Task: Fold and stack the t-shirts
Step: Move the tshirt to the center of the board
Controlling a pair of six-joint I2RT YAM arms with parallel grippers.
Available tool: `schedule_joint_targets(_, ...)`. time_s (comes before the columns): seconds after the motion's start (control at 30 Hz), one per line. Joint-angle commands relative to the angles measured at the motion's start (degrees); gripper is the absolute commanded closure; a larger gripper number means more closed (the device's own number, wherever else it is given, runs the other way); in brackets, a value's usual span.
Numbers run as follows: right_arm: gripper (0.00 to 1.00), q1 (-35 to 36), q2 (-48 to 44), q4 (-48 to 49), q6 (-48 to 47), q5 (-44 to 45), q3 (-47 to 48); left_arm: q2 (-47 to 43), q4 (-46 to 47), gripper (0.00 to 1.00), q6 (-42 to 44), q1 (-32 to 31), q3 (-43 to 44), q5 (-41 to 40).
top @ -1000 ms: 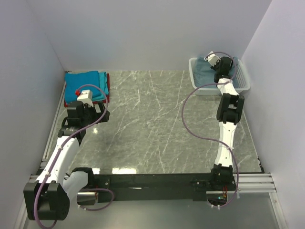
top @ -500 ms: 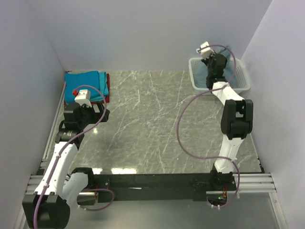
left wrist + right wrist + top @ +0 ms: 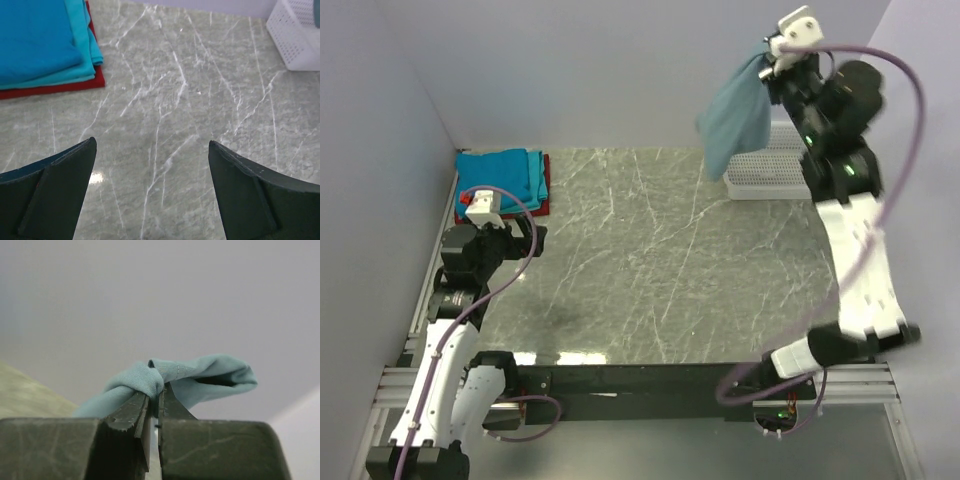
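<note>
My right gripper (image 3: 770,58) is raised high at the back right, shut on a bunch of the dusty grey-blue t-shirt (image 3: 735,110), which hangs down in front of the white basket (image 3: 775,180). In the right wrist view the cloth (image 3: 150,380) is pinched between my shut fingertips (image 3: 156,390). A folded stack of bright blue (image 3: 492,175), teal (image 3: 534,175) and red (image 3: 544,190) t-shirts lies at the back left; it also shows in the left wrist view (image 3: 35,40). My left gripper (image 3: 505,240) is open and empty, just in front of that stack.
The white mesh basket stands at the back right by the wall; its corner shows in the left wrist view (image 3: 297,35). Grey walls close in the marble table (image 3: 650,260) on the left, back and right.
My right gripper has lifted the grey-blue t-shirt out of the basket and high above it. My left arm has risen slightly.
</note>
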Motion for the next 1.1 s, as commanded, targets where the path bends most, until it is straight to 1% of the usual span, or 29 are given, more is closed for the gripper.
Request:
schedule_joint_targets(0.0, 1.00, 3.85, -8.15, -10.65, 8.39, -11.47, 3.42, -2.28, 2.61, 0.01, 0.02, -0.21, 0.63, 1.33)
schedule_joint_targets(0.03, 1.00, 3.94, -8.76, -9.69, 11.98, -9.90, 1.84, -2.80, 2.52, 0.01, 0.02, -0.21, 0.63, 1.33)
schedule_joint_targets(0.07, 1.00, 4.20, -9.55, -6.81, 12.88, -7.10, -0.26, -3.07, 2.43, 0.01, 0.02, -0.21, 0.72, 1.16)
schedule_joint_targets(0.1, 0.81, 4.29, -9.47, -5.47, 12.98, 0.76, -4.98, -3.33, 2.43, 0.01, 0.02, -0.21, 0.72, 1.07)
schedule_joint_targets(0.13, 0.64, 4.38, -9.30, -4.68, 12.46, 4.67, -7.47, -3.86, 2.26, 0.01, 0.02, -0.21, 0.63, 0.98)
schedule_joint_targets(0.17, 0.50, 4.38, -8.25, -2.93, 12.11, 8.27, -9.93, -4.21, 2.25, 0.00, 0.02, -0.21, 0.63, 0.98)
schedule_joint_targets(0.2, 0.40, 3.94, -7.72, -2.74, 11.93, 12.14, -14.56, -4.56, 2.17, 0.01, -0.06, -0.21, 0.63, 0.81)
schedule_joint_targets(0.23, 0.38, 3.07, -7.37, -2.91, 12.10, 15.13, -17.05, -5.17, 2.25, 0.01, -0.06, -0.21, 0.46, 0.98)
schedule_joint_targets(0.27, 0.37, 2.63, -7.97, -2.04, 12.62, 15.42, -20.03, -5.44, 2.34, 0.01, -0.06, -0.21, 0.28, 0.89)
schedule_joint_targets(0.3, 0.36, 2.10, -8.76, -1.34, 13.24, 14.91, -26.67, -5.62, 2.34, 0.00, -0.06, -0.21, 0.28, 0.89)
schedule_joint_targets(0.37, 0.36, 1.92, -12.01, 1.29, 14.56, 12.19, -33.47, -5.44, 2.52, 0.01, -0.06, -0.21, 0.19, 1.51)
schedule_joint_targets(0.4, 0.36, 1.92, -12.98, 1.66, 15.43, 10.78, -39.51, -5.27, 2.52, 0.01, -0.06, -0.21, 0.28, 1.94)
schedule_joint_targets(0.47, 0.36, 0.87, -15.18, 2.36, 15.44, 2.89, -44.91, -4.30, 2.43, 0.01, 0.02, -0.21, 0.45, 3.00)
schedule_joint_targets(0.5, 0.36, 0.69, -15.53, 2.62, 15.44, 0.16, -49.28, -3.78, 2.43, 0.01, -0.06, -0.21, 0.63, 3.44)
schedule_joint_targets(0.53, 0.36, 0.51, -15.10, 3.32, 15.36, -0.65, -51.24, -3.34, 2.43, 0.00, -0.06, -0.21, 0.72, 3.79)
schedule_joint_targets(0.6, 0.36, 0.42, -12.56, 2.37, 14.22, -2.15, -52.92, -3.07, 2.60, 0.01, -0.15, -0.30, 0.63, 4.67)
schedule_joint_targets(0.63, 0.36, 0.42, -7.94, 0.36, 13.69, -2.50, -51.71, -2.81, 2.87, 0.01, -0.33, -0.30, 0.54, 4.85)
schedule_joint_targets(0.67, 0.36, 0.34, -5.80, -5.84, 13.16, -7.37, -49.96, -2.72, 2.87, 0.01, -0.15, -0.30, 0.54, 5.20)
schedule_joint_targets(0.73, 0.34, 0.07, -3.68, -9.40, 11.32, -13.71, -47.22, -2.37, 2.61, 0.01, 0.02, -0.30, 0.63, 5.46)
schedule_joint_targets(0.77, 0.34, 0.16, -4.46, -9.33, 10.96, -19.32, -48.44, -2.45, 2.95, 0.01, 0.11, -0.30, 0.37, 6.77)
schedule_joint_targets(0.8, 0.34, 0.07, -5.51, -9.15, 9.48, -22.77, -49.06, -2.28, 3.48, 0.01, 0.11, -0.30, 0.10, 8.87)
schedule_joint_targets(0.83, 0.34, 0.07, -7.61, -11.59, 7.46, -25.59, -49.24, -1.93, 5.40, 0.01, 0.11, -0.56, -0.77, 11.85)
schedule_joint_targets(0.87, 0.34, -0.01, -8.32, -13.44, 5.27, -27.10, -49.33, -1.49, 6.64, 0.01, -0.06, -0.91, -1.30, 15.45)
schedule_joint_targets(0.9, 0.34, -0.01, -8.85, -15.29, 1.42, -29.46, -49.33, -0.70, 7.87, 0.01, -0.67, -1.35, -1.74, 22.88)
schedule_joint_targets(0.93, 0.34, 0.07, -9.47, -17.91, -1.84, -30.96, -49.50, 1.30, 8.84, 0.01, -1.29, -2.14, -2.00, 24.87)
schedule_joint_targets(0.97, 0.34, 0.07, -9.56, -24.81, -5.87, -32.37, -49.76, 2.72, 8.41, 0.01, -1.90, -4.15, -1.66, 26.11)
schedule_joint_targets(1.0, 0.35, 0.07, -9.82, -26.71, -10.18, -33.34, -51.68, 5.69, 7.45, 0.00, -1.74, -5.56, -1.13, 26.21)
schedule_joint_targets(1.03, 0.36, -0.28, -10.87, -26.73, -10.40, -32.74, -53.44, 7.20, 6.57, 0.01, -1.56, -7.14, -0.61, 25.68)
schedule_joint_targets(1.07, 0.36, -0.63, -11.57, -23.60, -9.61, -31.26, -57.46, 8.78, 5.26, 0.03, -1.47, -10.38, 0.27, 25.42)
